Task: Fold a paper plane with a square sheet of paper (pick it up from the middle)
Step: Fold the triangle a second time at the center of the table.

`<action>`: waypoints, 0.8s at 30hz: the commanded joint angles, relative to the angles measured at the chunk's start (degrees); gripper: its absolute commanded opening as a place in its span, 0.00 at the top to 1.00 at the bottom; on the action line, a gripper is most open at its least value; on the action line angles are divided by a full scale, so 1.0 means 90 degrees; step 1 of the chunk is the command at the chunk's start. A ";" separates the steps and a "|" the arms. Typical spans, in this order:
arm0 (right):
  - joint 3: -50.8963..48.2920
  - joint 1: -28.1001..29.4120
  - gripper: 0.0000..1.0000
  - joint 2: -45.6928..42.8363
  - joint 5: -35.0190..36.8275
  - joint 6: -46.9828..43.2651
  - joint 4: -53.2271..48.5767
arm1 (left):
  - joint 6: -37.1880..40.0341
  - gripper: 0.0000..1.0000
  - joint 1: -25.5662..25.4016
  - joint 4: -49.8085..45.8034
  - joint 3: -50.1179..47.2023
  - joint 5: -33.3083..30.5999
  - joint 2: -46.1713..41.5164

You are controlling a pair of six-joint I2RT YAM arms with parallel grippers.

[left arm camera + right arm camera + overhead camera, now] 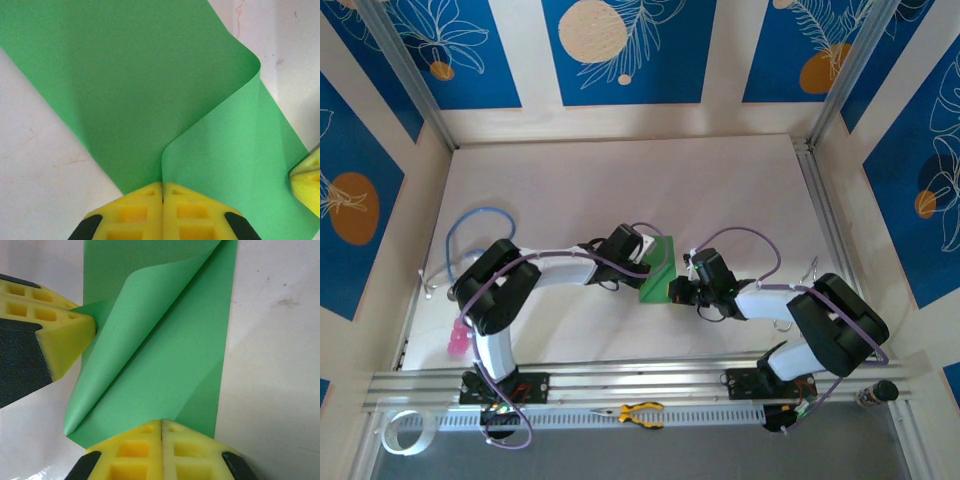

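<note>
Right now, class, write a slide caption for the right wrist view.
Left gripper pinches a corner of the green paper sheet, flap curled over; shut right gripper at its near edge.

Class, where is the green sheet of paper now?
The green sheet lies in the middle of the table in the top view: the left gripper pinches one corner, the shut right gripper meets another edge.

Sheet (pixel 125 90) plain green; fingertips (pixel 132 212) yel; walls (pixel 460 50) blue, leaf-print.
</note>
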 commanded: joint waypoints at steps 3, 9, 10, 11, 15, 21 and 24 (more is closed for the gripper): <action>0.0193 -0.0250 0.98 -0.0321 -0.0344 0.0042 -0.0705 | 0.0122 1.00 0.0063 -0.0142 0.0037 0.0093 0.0174; 0.0622 -0.1063 0.99 -0.0301 -0.1933 0.0803 -0.0695 | 0.0044 1.00 0.0057 -0.0186 0.0088 0.0193 0.0214; 0.0751 -0.1126 0.99 -0.0204 -0.2183 0.0941 -0.0724 | 0.0040 1.00 0.0063 -0.0200 0.0096 0.0203 0.0224; 0.0842 -0.1129 0.99 -0.0131 -0.2311 0.1096 -0.0694 | 0.0033 1.00 0.0056 -0.0215 0.0103 0.0198 0.0241; 0.1076 -0.1072 1.00 0.0007 -0.2267 0.1983 -0.0875 | 0.0045 1.00 0.0057 -0.0249 0.0132 0.0203 0.0263; 0.1444 -0.0818 1.00 0.0483 -0.2136 0.2596 -0.0963 | 0.0062 1.00 0.0059 -0.0226 0.0127 0.0182 0.0282; 0.1501 -0.0719 1.00 0.0761 -0.2064 0.2807 -0.0730 | 0.0062 1.00 0.0065 -0.0230 0.0153 0.0222 0.0329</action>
